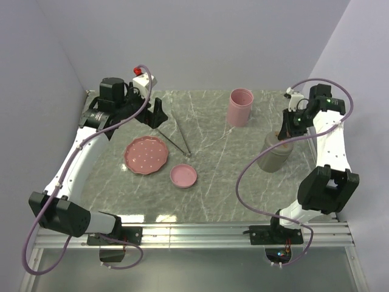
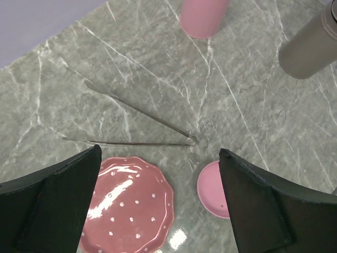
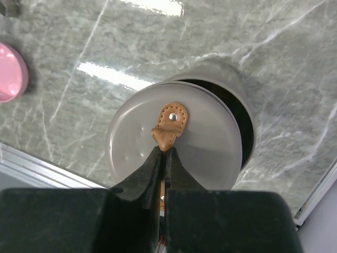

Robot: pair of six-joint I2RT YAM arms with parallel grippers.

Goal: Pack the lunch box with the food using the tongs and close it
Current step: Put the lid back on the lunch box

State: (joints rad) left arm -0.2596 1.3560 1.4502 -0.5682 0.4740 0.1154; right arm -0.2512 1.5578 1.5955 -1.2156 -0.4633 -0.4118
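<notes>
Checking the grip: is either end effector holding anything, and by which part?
Right end effector pinches the tan leather tab on the round grey lid. Left end effector is open, empty.

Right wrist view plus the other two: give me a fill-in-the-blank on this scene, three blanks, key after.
The right gripper is ___ on the tan leather tab of the round grey lid. The left gripper hangs with jaws ___ near the long thin silver metal tongs. In the top view, the scalloped pink dotted plate lies ___ of the small round pink dish.
Missing: shut; open; left.
</notes>
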